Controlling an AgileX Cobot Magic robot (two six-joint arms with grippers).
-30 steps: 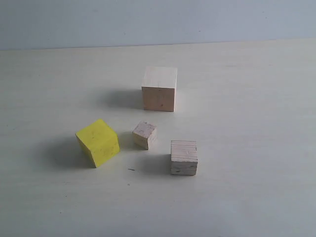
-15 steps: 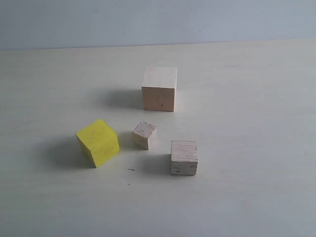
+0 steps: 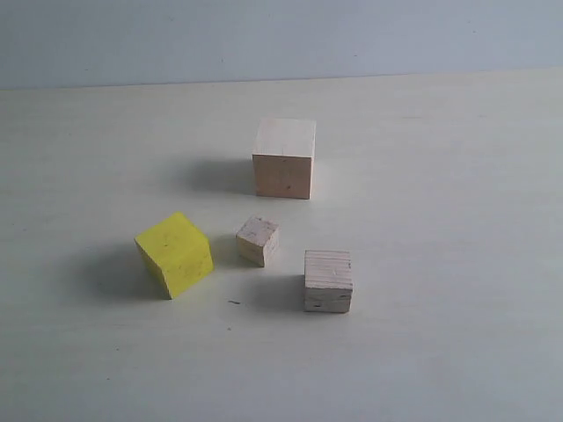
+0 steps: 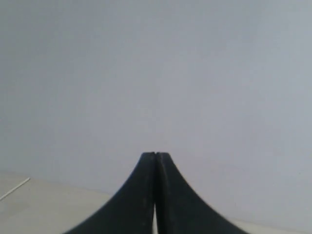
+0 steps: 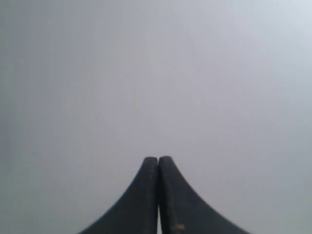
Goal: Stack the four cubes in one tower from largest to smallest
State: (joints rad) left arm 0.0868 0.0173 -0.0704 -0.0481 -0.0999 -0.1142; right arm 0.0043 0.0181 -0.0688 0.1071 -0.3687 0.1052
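Observation:
Four cubes stand apart on the pale table [image 3: 457, 220] in the exterior view. The largest, pale wood [image 3: 284, 157], is farthest back. The bright yellow cube [image 3: 174, 253] sits front left, turned at an angle. The smallest pale wood cube [image 3: 258, 240] lies between them. The layered-grain wood cube [image 3: 328, 280] is front right. No cube rests on another. Neither arm shows in the exterior view. My left gripper [image 4: 155, 155] is shut and empty, facing a grey wall. My right gripper [image 5: 158, 159] is also shut with nothing in it.
A grey-blue wall [image 3: 281, 40] rises behind the table's far edge. A strip of pale table [image 4: 44, 202] shows low in the left wrist view.

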